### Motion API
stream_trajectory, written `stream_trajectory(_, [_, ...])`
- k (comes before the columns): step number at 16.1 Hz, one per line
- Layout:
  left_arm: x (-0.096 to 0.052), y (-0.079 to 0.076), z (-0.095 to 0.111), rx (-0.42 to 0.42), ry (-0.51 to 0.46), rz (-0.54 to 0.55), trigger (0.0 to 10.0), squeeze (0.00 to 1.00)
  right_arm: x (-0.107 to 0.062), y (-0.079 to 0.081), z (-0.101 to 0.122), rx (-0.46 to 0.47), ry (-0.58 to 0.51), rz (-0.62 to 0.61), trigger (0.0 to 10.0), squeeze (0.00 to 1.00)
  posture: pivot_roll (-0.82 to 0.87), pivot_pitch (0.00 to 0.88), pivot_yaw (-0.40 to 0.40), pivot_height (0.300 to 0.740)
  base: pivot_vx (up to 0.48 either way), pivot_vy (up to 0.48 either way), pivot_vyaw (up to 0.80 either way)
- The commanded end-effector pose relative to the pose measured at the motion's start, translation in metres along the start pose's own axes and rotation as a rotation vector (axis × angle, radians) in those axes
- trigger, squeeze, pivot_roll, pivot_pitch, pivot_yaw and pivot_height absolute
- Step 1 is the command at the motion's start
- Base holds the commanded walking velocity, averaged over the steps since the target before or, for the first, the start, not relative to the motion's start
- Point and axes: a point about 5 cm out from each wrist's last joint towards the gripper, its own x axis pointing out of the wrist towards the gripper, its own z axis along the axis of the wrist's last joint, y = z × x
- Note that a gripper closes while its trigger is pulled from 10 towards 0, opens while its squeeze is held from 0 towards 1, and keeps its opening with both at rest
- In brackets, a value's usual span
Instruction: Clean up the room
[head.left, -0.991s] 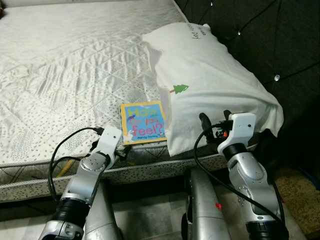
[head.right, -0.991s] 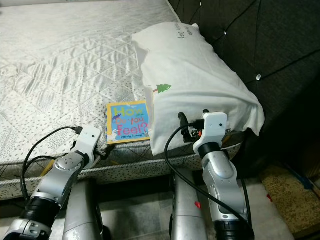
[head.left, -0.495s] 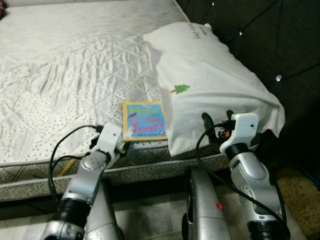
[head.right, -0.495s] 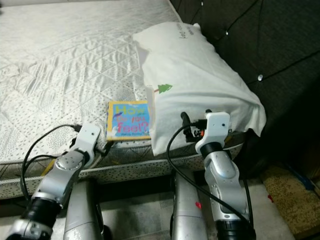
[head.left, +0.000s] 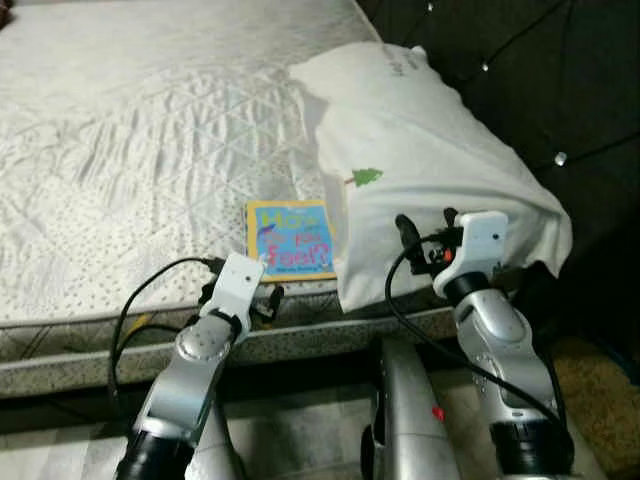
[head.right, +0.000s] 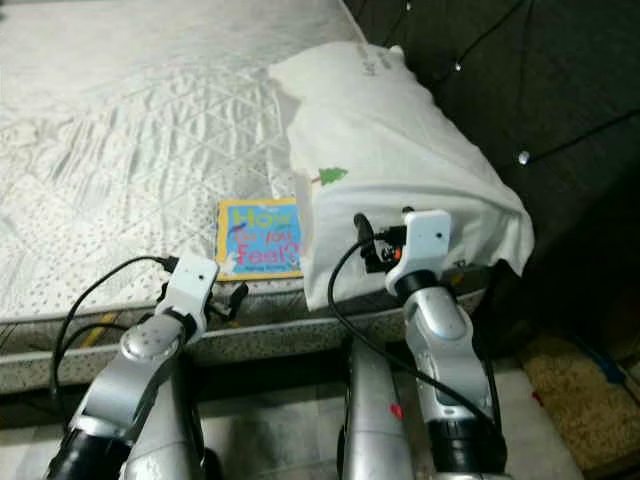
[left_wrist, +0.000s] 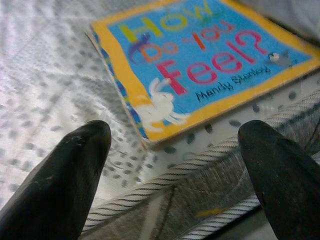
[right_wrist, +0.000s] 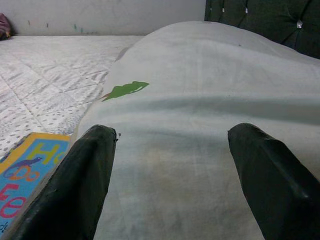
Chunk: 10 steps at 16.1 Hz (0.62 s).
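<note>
While the head views look down over a white quilted mattress (head.left: 140, 130), the left gripper (left_wrist: 172, 165) hangs at its piped edge, fingers spread wide and holding nothing, just short of the picture book (head.left: 291, 238) lying flat near that edge. Its wrist view makes the cover readable: "How Do You Feel?" with a white rabbit. Beside the book, touching its right side, lies a white pillow (head.left: 430, 160) with a small green tree print. Over the pillow's near end, the right gripper (right_wrist: 172, 175) is also wide open and empty; its wrist view catches the tufted dark headboard (right_wrist: 260, 20).
</note>
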Motion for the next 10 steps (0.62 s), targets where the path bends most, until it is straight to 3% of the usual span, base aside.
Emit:
stream_trajectory(1, [-0.007, 0.006, 0.017, 0.001, -0.114, 0.048, 10.0, 0.00, 0.000, -0.002, 0.001, 0.000, -0.007, -0.005, 10.0, 0.00, -0.01, 0.000, -0.034, 0.488, 0.000, 0.000, 0.00])
stream_trajectory(2, [-0.019, 0.019, 0.028, -0.002, -0.237, 0.192, 10.0, 0.00, -0.003, -0.005, -0.003, 0.008, 0.004, -0.023, 10.0, 0.00, 0.01, 0.000, -0.039, 0.488, 0.000, 0.000, 0.00])
stream_trajectory(5, [-0.042, 0.034, 0.035, -0.014, -0.363, 0.346, 10.0, 0.00, -0.004, -0.002, -0.011, 0.008, 0.025, -0.051, 10.0, 0.00, 0.02, 0.000, -0.031, 0.488, 0.000, 0.000, 0.00])
stream_trajectory(6, [-0.050, 0.036, 0.040, -0.056, -0.423, 0.371, 10.0, 0.00, -0.001, 0.000, -0.010, 0.009, 0.021, -0.062, 10.0, 0.00, 0.03, 0.000, -0.036, 0.488, 0.000, 0.000, 0.00])
stream_trajectory(8, [-0.053, 0.036, 0.047, -0.062, -0.485, 0.399, 10.0, 0.00, 0.006, 0.003, -0.002, 0.055, -0.027, -0.036, 10.0, 0.00, 0.04, 0.000, -0.039, 0.488, 0.000, 0.000, 0.00])
stream_trajectory(10, [-0.051, 0.033, 0.048, -0.079, -0.485, 0.382, 10.0, 0.00, 0.011, 0.006, 0.002, 0.054, -0.041, -0.022, 10.0, 0.00, 0.03, 0.000, -0.040, 0.507, 0.000, 0.000, 0.00])
